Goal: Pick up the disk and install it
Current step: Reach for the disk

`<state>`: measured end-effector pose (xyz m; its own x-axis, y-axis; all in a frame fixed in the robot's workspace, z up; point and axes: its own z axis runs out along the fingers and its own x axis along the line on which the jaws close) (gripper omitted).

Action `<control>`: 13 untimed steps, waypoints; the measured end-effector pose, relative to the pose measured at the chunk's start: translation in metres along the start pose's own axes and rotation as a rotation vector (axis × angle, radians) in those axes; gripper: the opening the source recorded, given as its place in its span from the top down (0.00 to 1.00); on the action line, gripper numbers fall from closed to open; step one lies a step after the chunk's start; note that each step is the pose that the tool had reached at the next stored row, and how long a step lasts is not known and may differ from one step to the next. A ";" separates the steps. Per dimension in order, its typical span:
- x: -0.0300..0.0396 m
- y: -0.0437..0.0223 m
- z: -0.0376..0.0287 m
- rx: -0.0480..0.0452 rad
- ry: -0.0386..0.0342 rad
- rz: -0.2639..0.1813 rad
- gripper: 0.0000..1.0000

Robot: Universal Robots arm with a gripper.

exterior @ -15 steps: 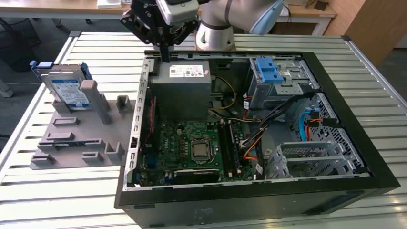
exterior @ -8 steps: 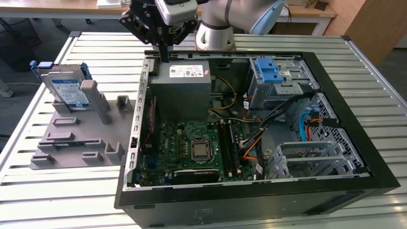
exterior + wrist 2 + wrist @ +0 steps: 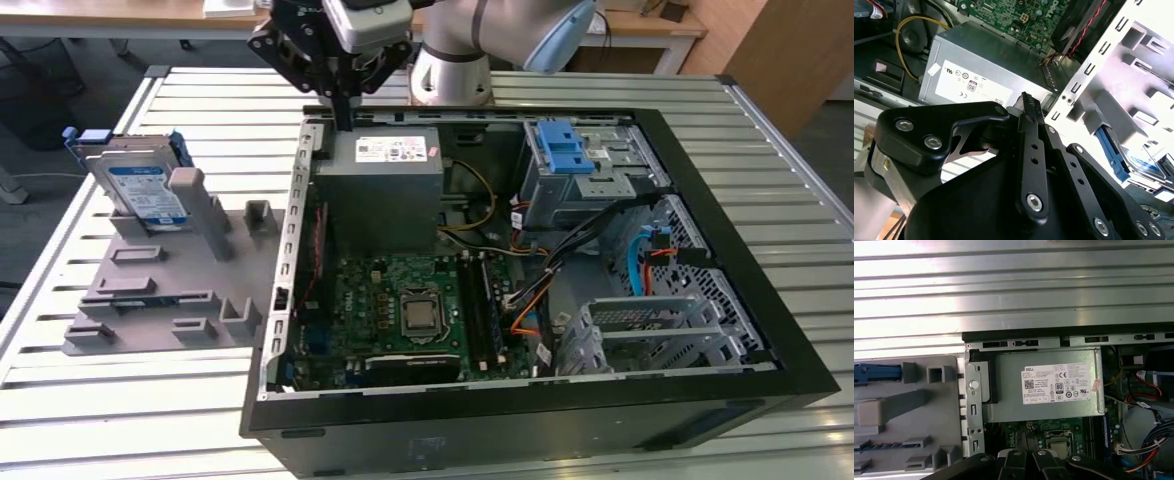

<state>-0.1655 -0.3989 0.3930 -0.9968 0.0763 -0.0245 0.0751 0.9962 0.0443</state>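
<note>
Hovers with fingers point(image 3: 344, 110) closed on nothing above the power supply point(image 3: 387, 170) inside the computer case point(image 3: 534, 432), pickup and install both undone, disk point(image 3: 144, 190) standing untouched in the grey rack point(image 3: 147, 300) on the tabletop point(image 3: 134, 420)

An open black computer case point(image 3: 747, 330) lies on a slatted metal table point(image 3: 134, 420). Inside it, a grey power-supply box point(image 3: 380, 190) adjoins a green motherboard point(image 3: 400, 300). A grey fixture plate point(image 3: 147, 300) lies beside the case, toward the table's edge on the exterior view's left.
</note>
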 end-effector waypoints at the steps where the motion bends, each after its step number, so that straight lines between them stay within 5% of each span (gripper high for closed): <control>1: 0.0002 0.0000 0.0000 0.0000 0.0000 0.000 0.89; 13: 0.0025 -0.0002 -0.0001 0.0000 0.0000 0.000 0.89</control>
<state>-0.1680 -0.3989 0.3930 -0.9968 0.0762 -0.0244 0.0751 0.9962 0.0443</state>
